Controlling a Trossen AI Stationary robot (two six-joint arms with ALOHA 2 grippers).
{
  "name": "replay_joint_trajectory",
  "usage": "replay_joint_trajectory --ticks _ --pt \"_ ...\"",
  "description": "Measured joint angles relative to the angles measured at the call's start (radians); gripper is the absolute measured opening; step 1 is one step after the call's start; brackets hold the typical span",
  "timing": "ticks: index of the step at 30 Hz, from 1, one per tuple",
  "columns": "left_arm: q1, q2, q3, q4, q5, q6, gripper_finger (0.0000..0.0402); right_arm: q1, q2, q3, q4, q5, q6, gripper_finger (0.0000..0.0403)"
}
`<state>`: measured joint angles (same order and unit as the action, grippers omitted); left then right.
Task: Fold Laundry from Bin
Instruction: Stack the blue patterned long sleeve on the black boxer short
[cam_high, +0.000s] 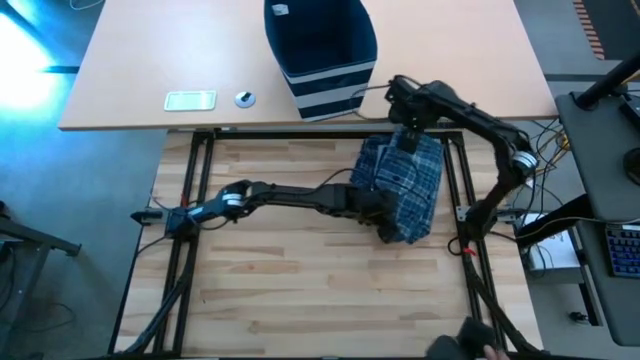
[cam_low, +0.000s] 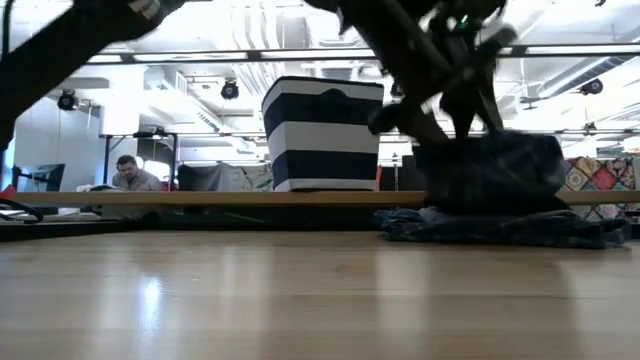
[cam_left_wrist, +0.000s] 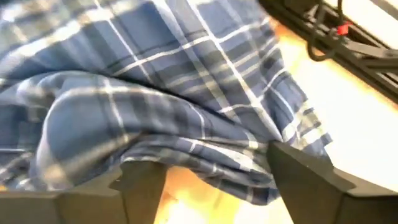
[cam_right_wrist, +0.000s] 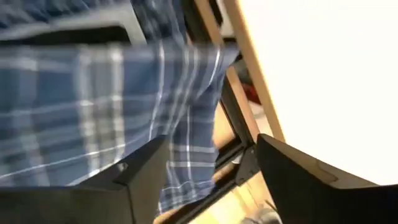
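One piece of the laundry, a blue-and-white plaid garment (cam_high: 402, 182), lies bunched on the wooden table's right half, partly folded over itself (cam_low: 500, 225). My left gripper (cam_high: 385, 212) reaches in from the left to the garment's near left edge. It is open, with a plaid fold (cam_left_wrist: 186, 143) just ahead of its fingers. My right gripper (cam_high: 410, 140) is open over the garment's far edge (cam_right_wrist: 93, 106). The navy bin (cam_high: 320, 45) with pale stripes stands on the desk beyond the table. My left gripper is open, slanting down at the garment's near edge (cam_left_wrist: 205, 168). The cloth bulges just past the fingertips; I cannot tell whether they touch it. My right gripper is open, pointing steeply down at the far edge (cam_right_wrist: 180, 155); I cannot tell whether its finger (cam_right_wrist: 140, 171) touches the cloth.
A black frame rail (cam_high: 300, 135) runs round the wooden table. On the far desk lie a white flat item (cam_high: 190, 100) and a small round one (cam_high: 245, 98). Bare wood (cam_high: 280, 270) fills the table's left and near parts. A person (cam_low: 130, 175) sits in the room behind.
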<state>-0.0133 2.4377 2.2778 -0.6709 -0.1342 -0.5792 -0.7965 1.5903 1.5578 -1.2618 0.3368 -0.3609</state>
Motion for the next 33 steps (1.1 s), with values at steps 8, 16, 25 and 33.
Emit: replay_joint_trajectory --ticks 8,16,25,33 --pt "-0.023 -0.141 -0.061 0.011 -0.016 0.009 0.0302 -0.002 -0.187 -0.008 -0.029 -0.183 0.090 0.0308" --pt "-0.031 -0.212 -0.095 -0.214 -0.132 -0.020 0.0313 0.035 -0.315 -0.110 -0.107 -0.419 0.219 0.0371" --pt "-0.073 -0.519 -0.331 -0.468 -0.411 -0.152 0.0311 0.140 -0.319 -0.362 0.049 -0.468 0.283 0.0382" --pt "-0.120 -0.915 -0.862 -0.332 -0.485 -0.382 0.0311 0.254 -0.240 -0.543 0.286 -0.425 0.319 0.0382"
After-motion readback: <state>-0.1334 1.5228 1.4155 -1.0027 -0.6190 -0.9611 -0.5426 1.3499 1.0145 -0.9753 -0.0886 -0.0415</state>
